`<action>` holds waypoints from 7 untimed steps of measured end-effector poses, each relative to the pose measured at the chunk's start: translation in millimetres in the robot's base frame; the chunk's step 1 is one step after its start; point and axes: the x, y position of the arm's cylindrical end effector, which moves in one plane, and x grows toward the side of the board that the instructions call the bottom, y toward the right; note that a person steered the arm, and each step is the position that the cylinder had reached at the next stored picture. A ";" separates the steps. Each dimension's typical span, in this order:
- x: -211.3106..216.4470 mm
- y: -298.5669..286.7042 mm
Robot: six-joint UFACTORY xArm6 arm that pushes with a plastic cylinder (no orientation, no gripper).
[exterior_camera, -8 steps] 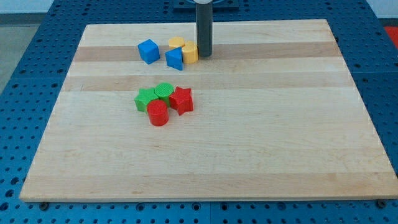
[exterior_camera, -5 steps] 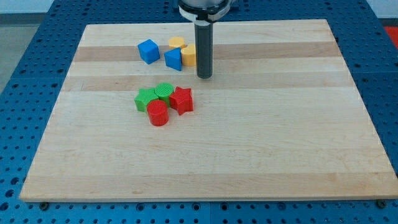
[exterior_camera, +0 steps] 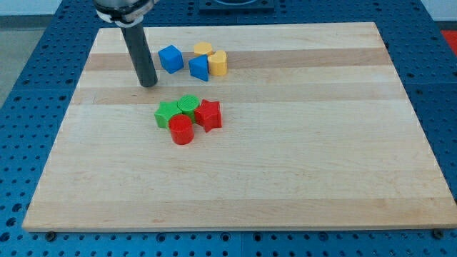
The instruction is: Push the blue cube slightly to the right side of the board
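Note:
The blue cube (exterior_camera: 170,58) sits near the view's top, left of centre on the wooden board (exterior_camera: 285,157). My tip (exterior_camera: 148,83) rests on the board to the lower left of the blue cube, a short gap away and not touching it. A second blue block (exterior_camera: 200,68), wedge-like, lies right of the cube, with two yellow blocks (exterior_camera: 216,62) beside and behind it.
A cluster sits below the blue blocks: a green block (exterior_camera: 166,114), a green cylinder (exterior_camera: 188,105), a red star-like block (exterior_camera: 208,114) and a red cylinder (exterior_camera: 181,130). The rod (exterior_camera: 137,46) rises to the view's top.
My tip has moved from right of the yellow blocks, down and across to the view's left, ending lower left of the blue cube. No block has moved.

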 end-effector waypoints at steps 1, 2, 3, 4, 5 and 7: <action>-23.7 -12.3; -44.3 -19.5; -56.6 -19.5; -61.5 -11.1; -57.2 -4.3; -44.5 12.0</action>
